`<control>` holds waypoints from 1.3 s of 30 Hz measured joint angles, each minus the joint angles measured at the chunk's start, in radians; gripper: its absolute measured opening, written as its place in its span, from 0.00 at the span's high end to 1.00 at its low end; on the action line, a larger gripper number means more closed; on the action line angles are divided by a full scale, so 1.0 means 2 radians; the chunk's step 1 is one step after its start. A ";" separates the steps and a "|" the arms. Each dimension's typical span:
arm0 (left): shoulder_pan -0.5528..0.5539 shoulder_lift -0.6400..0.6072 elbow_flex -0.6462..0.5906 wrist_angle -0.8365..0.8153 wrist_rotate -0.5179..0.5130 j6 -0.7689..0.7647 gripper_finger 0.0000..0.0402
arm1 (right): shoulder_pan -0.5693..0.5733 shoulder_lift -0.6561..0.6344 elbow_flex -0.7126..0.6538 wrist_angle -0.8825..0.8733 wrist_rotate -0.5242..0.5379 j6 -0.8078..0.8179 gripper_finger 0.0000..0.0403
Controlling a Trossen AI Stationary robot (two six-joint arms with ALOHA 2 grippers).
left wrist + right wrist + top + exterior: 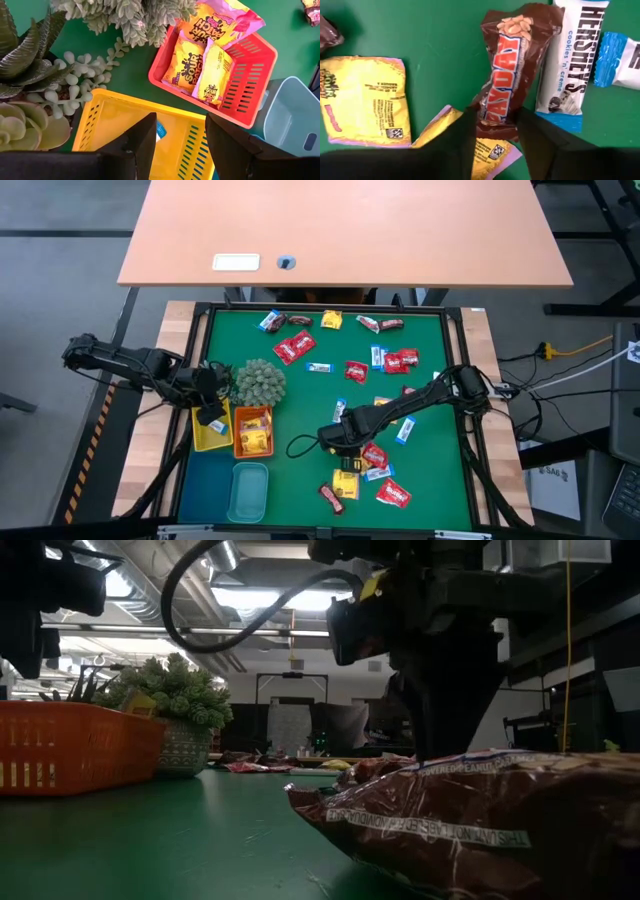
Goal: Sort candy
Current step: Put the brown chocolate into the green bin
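Note:
Wrapped candy lies scattered on the green mat (300, 405): red packets (293, 348), yellow square packets (365, 102), blue-white wrappers (570, 60) and a brown bar (512, 55). My right gripper (495, 120) points down over the near middle of the mat (345, 448), its fingers closed on one end of the brown bar. My left gripper (180, 125) hangs open over the yellow tray (107, 120) at the left (207, 412), with nothing between its fingers. A blue-white candy (160, 131) lies in that tray. Yellow packets (200, 65) lie in the orange tray (253, 430). My right gripper pinches the brown bar at one end (496, 112) between its two fingers, one on each long side. The fingers come from above, pointing down, and lie across the bar. The bar lies flat on the mat, with that end over a yellow packet (485, 150).
A grey-green spiky plant ball (260, 383) stands beside the trays. A teal tray (248, 490) sits at the near left. In the low view a large red-brown packet (480, 810) fills the foreground in front of the right gripper. A wooden desk (345, 230) stands beyond the far edge.

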State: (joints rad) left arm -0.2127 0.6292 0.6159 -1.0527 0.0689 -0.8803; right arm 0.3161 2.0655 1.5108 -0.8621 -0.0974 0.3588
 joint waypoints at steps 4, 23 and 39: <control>0.000 0.000 0.000 0.000 -0.001 0.000 0.60 | -0.001 0.000 0.000 0.001 0.001 0.000 0.85; 0.000 0.000 0.000 0.000 -0.009 0.000 0.60 | -0.001 0.000 0.000 0.061 -0.003 -0.028 0.99; 0.000 0.000 0.000 0.000 -0.017 0.000 0.60 | -0.001 0.000 0.000 0.088 -0.009 -0.039 1.00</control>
State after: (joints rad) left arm -0.2127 0.6291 0.6163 -1.0527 0.0341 -0.8797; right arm 0.3138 2.0655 1.5108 -0.6851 -0.1162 0.2805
